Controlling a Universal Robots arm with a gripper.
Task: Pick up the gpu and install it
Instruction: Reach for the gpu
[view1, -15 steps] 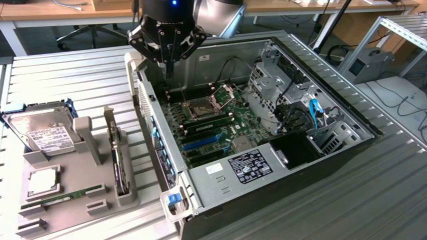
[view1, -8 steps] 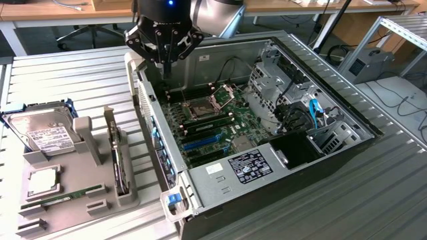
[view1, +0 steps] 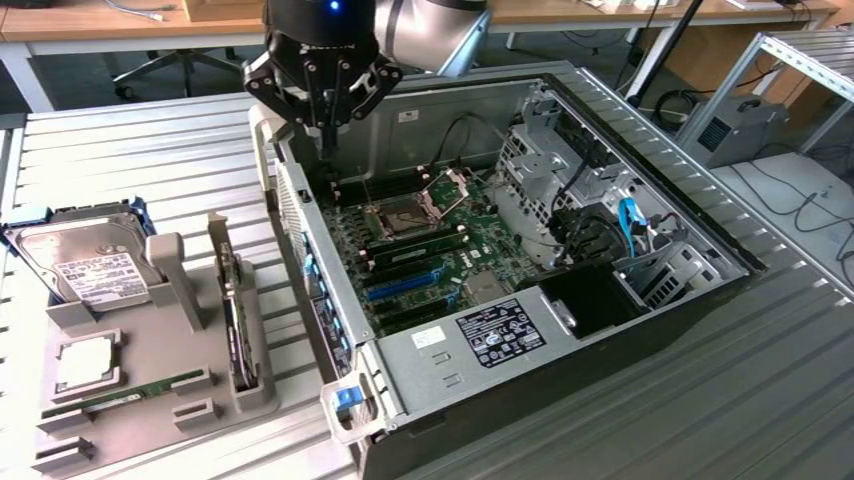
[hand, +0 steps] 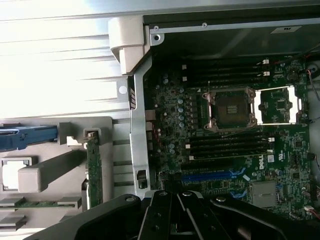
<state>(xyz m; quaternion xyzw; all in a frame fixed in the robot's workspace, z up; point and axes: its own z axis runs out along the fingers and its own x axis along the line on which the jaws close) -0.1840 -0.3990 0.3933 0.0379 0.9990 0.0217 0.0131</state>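
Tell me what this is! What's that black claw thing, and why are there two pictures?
The black claw is the gripper, the hand of a robot arm. One picture comes from a camera standing off to the side. The other comes from a camera on the robot's wrist, looking down past its hand. The big box is a computer case lying open, with its green motherboard inside. The gripper hangs above the case's edge, shut and holding nothing. Beside the case, toward the exterior view's left, a grey holder has spare parts: a silver hard drive, a thin memory stick, and the gpu, a card standing on its edge in a slot. The robot's job is to put that card into the computer; it is not yet picked up.
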